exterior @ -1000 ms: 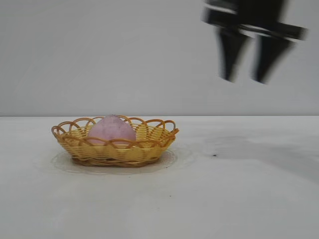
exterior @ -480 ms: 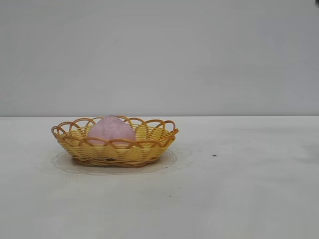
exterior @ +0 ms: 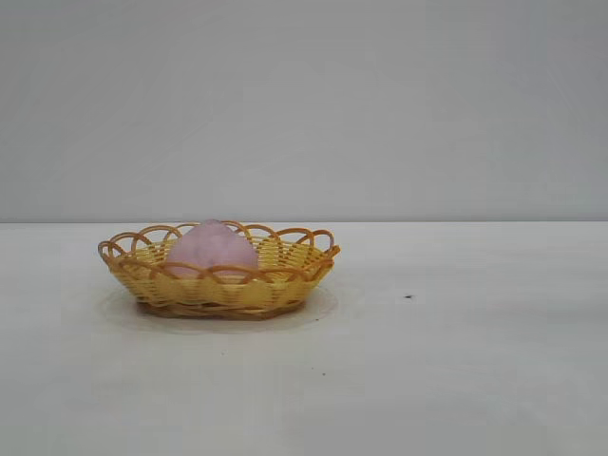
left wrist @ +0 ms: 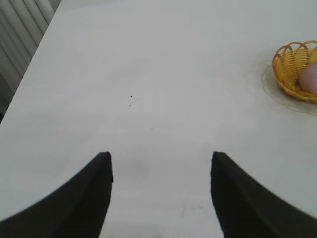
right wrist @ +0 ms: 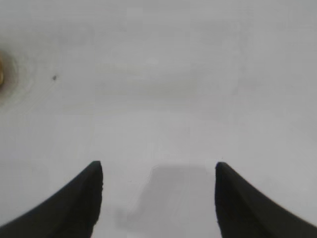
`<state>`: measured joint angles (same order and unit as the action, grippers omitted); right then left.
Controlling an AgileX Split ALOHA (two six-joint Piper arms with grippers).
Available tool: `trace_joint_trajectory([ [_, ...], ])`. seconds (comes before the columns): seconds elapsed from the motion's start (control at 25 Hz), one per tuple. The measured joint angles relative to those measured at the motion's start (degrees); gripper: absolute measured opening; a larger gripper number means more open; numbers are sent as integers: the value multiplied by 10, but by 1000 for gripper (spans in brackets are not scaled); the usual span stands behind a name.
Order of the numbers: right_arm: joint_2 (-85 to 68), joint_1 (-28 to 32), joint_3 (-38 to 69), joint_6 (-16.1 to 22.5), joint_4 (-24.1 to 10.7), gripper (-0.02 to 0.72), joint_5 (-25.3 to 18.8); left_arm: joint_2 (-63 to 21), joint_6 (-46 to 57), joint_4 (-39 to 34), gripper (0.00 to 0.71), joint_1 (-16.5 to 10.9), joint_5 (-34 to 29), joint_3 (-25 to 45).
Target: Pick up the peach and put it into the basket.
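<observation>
Peach (exterior: 213,247) sits in basket (exterior: 220,287), left of centre on desk (exterior: 456,361); task looks complete. Left end effector (left wrist: 161,171) and right end effector (right wrist: 158,178) both spread, empty, over bare desk, well apart from basket. Peach judged light, matte, bruisable: if regrasped, take across its widest flanks, gently.

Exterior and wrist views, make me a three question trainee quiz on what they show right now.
1. True or false: the peach lies in the basket.
2. Which gripper holds something? A left B right C neither
3. The basket stands on the ____.
Key: 1 true; 2 C, both are open over bare table; 3 table.
</observation>
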<state>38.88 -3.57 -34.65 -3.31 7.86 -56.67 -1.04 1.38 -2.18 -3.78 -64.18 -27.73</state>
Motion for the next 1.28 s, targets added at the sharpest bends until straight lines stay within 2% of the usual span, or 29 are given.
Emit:
trace_joint_trajectory([
  [0.16,-122,0,15,9,-32,417,-57,0,0,0,383,0,0,0],
  [0.4,-256,0,65,6,-39,417,-81,0,0,0,383,0,0,0],
  [0.68,-390,0,66,3,-44,417,-84,0,0,0,383,0,0,0],
  [1.28,-398,0,66,3,-45,417,-88,0,0,0,383,0,0,0],
])
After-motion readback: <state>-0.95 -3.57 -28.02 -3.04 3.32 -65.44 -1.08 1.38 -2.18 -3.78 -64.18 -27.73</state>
